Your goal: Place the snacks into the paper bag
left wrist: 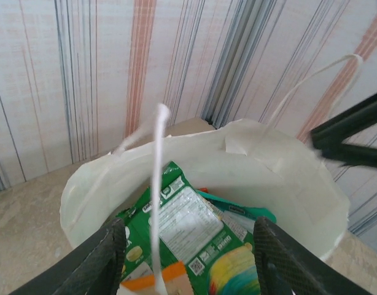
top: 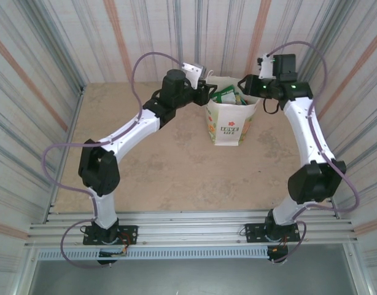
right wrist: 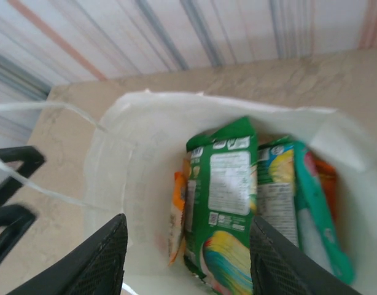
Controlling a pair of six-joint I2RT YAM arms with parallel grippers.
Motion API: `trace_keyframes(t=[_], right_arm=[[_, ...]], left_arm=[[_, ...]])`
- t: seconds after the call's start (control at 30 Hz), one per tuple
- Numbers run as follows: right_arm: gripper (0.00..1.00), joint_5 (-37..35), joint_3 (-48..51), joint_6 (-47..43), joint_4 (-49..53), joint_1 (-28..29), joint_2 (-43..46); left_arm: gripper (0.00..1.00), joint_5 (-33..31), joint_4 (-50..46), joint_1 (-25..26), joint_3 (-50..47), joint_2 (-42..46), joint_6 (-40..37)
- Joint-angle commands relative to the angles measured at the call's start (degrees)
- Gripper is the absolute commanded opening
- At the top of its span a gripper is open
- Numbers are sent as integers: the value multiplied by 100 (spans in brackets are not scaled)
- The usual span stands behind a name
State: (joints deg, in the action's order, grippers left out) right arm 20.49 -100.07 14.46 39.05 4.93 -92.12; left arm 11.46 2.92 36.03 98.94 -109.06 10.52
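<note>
The cream paper bag (top: 228, 128) stands upright at the back middle of the table, its mouth open. Inside stand several snacks: a green packet (right wrist: 225, 184), a teal one (right wrist: 317, 230), a small orange one (right wrist: 178, 215) and an orange-red edge (right wrist: 326, 178). My left gripper (top: 208, 91) hovers open at the bag's left rim, looking down on the green packet (left wrist: 188, 215), with a string handle (left wrist: 156, 184) hanging between its fingers (left wrist: 108, 255). My right gripper (top: 248, 86) hovers open over the right rim, its fingers (right wrist: 99, 261) spread above the bag's mouth and touching nothing.
Striped walls (top: 41, 74) close in the tabletop (top: 176, 172) on three sides. The other string handle (left wrist: 311, 80) arches above the far rim. Each gripper's dark fingers show at the edge of the opposite wrist view.
</note>
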Motion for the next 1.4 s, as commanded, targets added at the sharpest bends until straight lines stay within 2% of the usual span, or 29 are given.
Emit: trace_keyframes(t=[0.0, 0.2, 0.27, 0.3, 0.37, 0.4, 0.97, 1.2, 1.37], right_arm=[[54, -262, 187, -180, -2, -276, 561], [56, -279, 604, -190, 24, -809, 836], [56, -221, 707, -193, 24, -942, 853], [56, -196, 747, -202, 5, -997, 839], [57, -152, 771, -228, -39, -1050, 802], [57, -127, 763, -241, -59, -1068, 769], [61, -159, 253, -193, -292, -954, -137], [59, 290, -108, -109, -334, -823, -553], [59, 41, -157, -237, -86, -786, -482]], left_arm=[[56, -3, -220, 23, 453, -230, 85], [47, -272, -296, 23, 769, -506, 196], [40, -332, -349, 18, 864, -583, 196], [33, -343, -369, 20, 899, -611, 196], [6, -282, -370, 18, 943, -651, 170], [0, -285, -355, 18, 948, -654, 189], [0, -251, -338, 18, 863, -531, 90], [0, -199, -318, 18, 847, -485, 75], [0, -180, -353, 18, 847, -511, 89]])
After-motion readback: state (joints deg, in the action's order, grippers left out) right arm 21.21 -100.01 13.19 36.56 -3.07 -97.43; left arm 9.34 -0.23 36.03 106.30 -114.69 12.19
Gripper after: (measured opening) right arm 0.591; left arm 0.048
